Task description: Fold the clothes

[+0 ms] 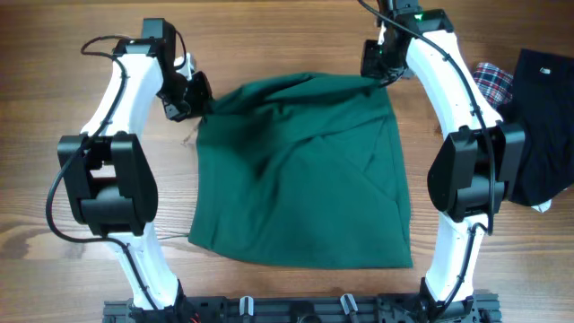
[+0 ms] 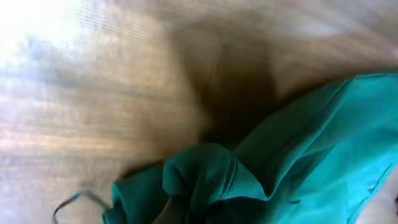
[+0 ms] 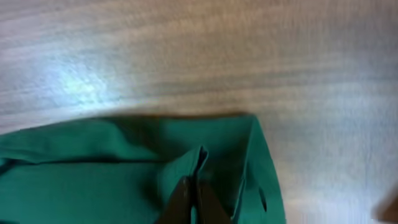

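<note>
The dark green garment (image 1: 305, 179) lies spread and wrinkled on the wooden surface (image 1: 269, 36). The left end effector (image 1: 190, 100) and the right end effector (image 1: 378, 63) each clench one of its far corners. Folding appears barely begun; the main folds are yet to do.

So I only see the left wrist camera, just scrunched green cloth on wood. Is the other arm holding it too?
Observer: Yes. The right gripper is shut on a fold at the green garment's far right corner.
Operator: Is the rest all crumpled up?
Observer: No. From overhead it lies spread fairly flat on the table, with a few creases.
Operator: Is anything else on there?
Observer: A plaid cloth and a black garment lie off to the right side, apart from the green one.
</note>
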Motion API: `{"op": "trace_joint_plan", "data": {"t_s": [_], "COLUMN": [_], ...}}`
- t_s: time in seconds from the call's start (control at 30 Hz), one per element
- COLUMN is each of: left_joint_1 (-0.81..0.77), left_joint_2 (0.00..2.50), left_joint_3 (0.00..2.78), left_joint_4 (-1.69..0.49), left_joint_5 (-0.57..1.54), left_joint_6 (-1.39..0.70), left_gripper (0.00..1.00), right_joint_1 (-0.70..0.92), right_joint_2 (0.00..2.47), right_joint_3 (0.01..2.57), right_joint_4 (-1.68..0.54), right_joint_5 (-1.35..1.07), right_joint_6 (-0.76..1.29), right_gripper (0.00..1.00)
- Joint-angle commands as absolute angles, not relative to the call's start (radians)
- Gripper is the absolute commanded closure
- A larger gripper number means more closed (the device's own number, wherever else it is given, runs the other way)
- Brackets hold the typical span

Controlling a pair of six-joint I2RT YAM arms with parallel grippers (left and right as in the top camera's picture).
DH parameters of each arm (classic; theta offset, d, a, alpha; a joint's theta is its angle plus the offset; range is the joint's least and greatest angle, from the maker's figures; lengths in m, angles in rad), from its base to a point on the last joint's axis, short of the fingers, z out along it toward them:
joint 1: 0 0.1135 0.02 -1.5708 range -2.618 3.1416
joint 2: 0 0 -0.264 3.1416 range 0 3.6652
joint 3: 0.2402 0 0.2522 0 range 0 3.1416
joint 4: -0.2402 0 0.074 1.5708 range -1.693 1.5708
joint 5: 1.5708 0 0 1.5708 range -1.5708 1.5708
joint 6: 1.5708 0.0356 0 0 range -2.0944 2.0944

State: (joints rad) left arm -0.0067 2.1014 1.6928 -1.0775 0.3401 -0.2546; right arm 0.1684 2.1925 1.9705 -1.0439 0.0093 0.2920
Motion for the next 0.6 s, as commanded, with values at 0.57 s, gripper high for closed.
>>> {"op": "trace_joint_plan", "data": {"t_s": [0.57], "left_joint_1": [-0.01], "left_joint_2": [2.023], "left_joint_3": [1.7], "left_joint_4": [-1.482], "left_joint_5": [0.355], "left_joint_6": [-0.163], "left_gripper": [0.96], "right_joint_1": [0.165], "right_joint_2": [2.031], "right_joint_3": [1.969], "right_joint_4": [-1.543], "right_joint_5": [0.023], "right_joint_6": [0.377], "right_gripper": [0.96]}}
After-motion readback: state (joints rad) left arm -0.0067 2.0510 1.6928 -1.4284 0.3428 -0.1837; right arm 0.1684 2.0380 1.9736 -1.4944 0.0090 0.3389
